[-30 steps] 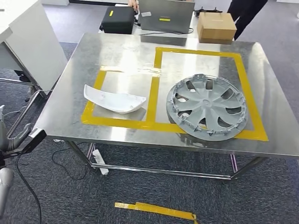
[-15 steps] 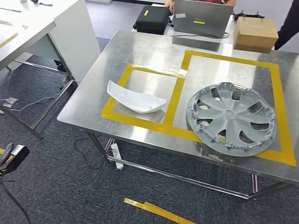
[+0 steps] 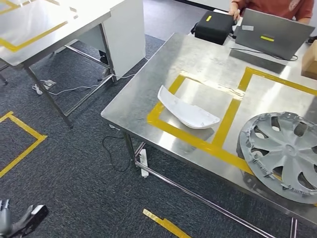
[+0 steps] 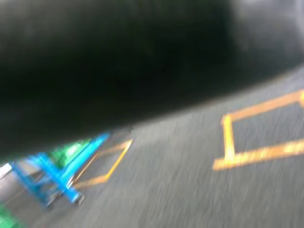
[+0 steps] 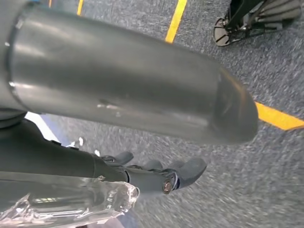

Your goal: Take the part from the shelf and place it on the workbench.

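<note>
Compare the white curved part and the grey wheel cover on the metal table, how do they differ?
The white curved part is white, long and narrow, with no openings; the grey wheel cover is grey, round and clearly larger, with spokes and cutouts. The white part lies inside the left yellow-taped box; the wheel cover lies in the right one and overlaps its front tape. Both rest on the metal table, untouched.

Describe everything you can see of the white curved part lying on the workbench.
The white curved part is a long, shallow shell that looks like smooth moulded plastic, tapering towards one end. It lies with its hollow side up on the steel workbench, inside the smaller square of yellow tape, slanted across it. Nothing touches it but the bench top. The grey wheel cover lies apart from it in the neighbouring square.
</note>
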